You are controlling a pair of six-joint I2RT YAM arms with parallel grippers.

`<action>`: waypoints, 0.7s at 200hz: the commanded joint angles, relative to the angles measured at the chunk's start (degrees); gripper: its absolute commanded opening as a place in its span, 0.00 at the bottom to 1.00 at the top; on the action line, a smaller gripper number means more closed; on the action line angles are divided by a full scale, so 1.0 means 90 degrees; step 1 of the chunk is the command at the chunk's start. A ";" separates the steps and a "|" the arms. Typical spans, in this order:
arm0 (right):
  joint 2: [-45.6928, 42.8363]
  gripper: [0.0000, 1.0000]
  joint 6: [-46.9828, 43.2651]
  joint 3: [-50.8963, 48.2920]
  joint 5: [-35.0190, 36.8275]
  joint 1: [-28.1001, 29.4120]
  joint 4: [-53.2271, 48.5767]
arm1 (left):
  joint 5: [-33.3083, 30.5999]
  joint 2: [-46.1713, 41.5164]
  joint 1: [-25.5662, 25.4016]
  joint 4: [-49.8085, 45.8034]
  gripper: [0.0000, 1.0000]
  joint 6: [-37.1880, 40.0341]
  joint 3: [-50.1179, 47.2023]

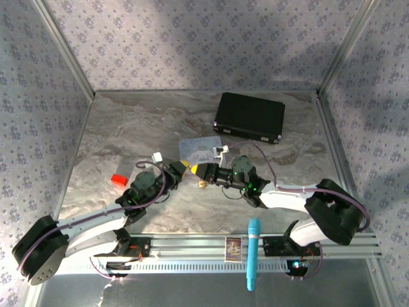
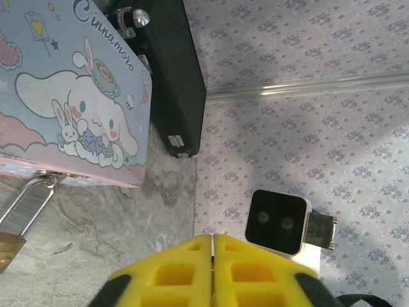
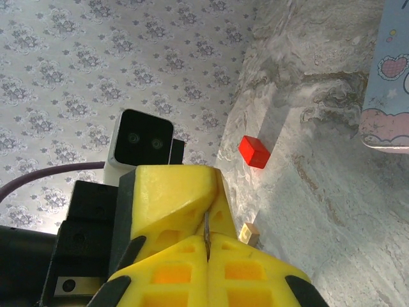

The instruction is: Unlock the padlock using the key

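The slim silvery key (image 3: 208,225) stands edge-on between the two grippers, which meet tip to tip. My right gripper (image 3: 208,238) is shut on its near end. Its far end runs into the seam of my left gripper's yellow fingers (image 3: 171,192), which is also shut (image 2: 212,240). In the top view the left gripper (image 1: 186,168) and right gripper (image 1: 199,171) touch in front of the pale blue tin (image 1: 199,148). The brass padlock (image 2: 9,248) hangs from the clasp on the tin's front, its silver shackle (image 2: 25,204) pointing at the tin, held by neither gripper. It shows as a gold speck (image 1: 203,184) below the fingertips.
A black case (image 1: 250,117) lies at the back right, behind the tin (image 2: 70,89). A red block (image 1: 118,180) sits left of the grippers, with a small tan cube (image 3: 250,233) nearby. A blue tool (image 1: 253,253) and a card (image 1: 234,249) rest on the front rail.
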 commanded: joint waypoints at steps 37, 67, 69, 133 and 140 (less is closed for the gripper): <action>-0.0427 0.00 -0.0308 -0.0644 -0.0052 -0.0287 -0.0386 | -0.0340 -0.0566 -0.0019 -0.2164 0.81 0.0811 0.0693; -0.0828 0.00 -0.0562 -0.1054 -0.0074 -0.0496 -0.1006 | -0.0412 -0.0128 -0.0019 -0.4242 0.64 0.1787 0.1595; -0.0869 0.00 -0.0568 -0.1088 -0.0074 -0.0506 -0.1054 | -0.0388 -0.0064 -0.0014 -0.4308 0.63 0.1866 0.1650; -0.2278 0.00 -0.1180 -0.1756 0.0221 -0.0859 -0.2733 | -0.0141 0.1809 -0.0446 -0.3899 0.48 0.3358 0.2218; -0.2385 0.00 -0.1258 -0.1782 0.0238 -0.0895 -0.2890 | 0.0005 0.2012 -0.0466 -0.3635 0.48 0.3454 0.2184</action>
